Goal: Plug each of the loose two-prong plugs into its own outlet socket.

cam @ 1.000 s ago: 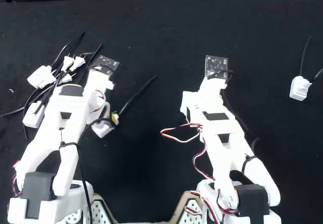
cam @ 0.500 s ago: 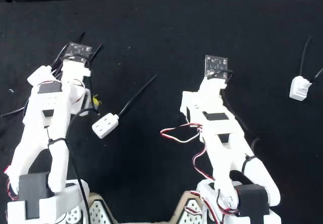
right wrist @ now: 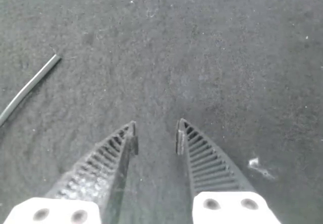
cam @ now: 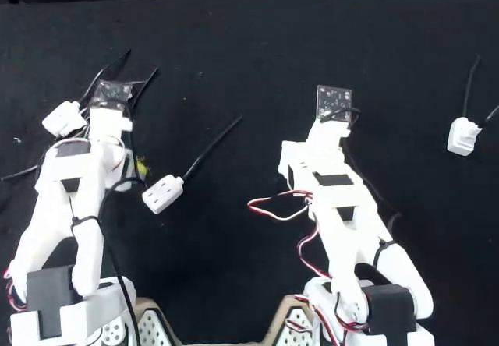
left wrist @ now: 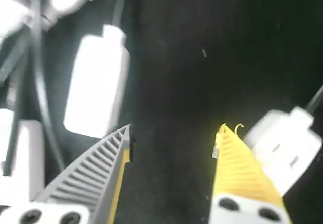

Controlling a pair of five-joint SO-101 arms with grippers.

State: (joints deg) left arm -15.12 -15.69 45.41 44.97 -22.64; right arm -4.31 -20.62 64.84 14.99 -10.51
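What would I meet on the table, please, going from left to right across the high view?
From the left: white connector block in the cable tangle → outlet socket on its black cord → right arm → white connector block near the right edge.

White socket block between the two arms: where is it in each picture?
High view: the white socket block lies beside the left arm, toward the right arm.
Left wrist view: just beside the left pincer's yellow finger.
Right wrist view: cloth under the right pincer.
Shared landmark: its black cable.

outlet socket [cam: 162,192] centre-left, corded block [cam: 463,136] far right
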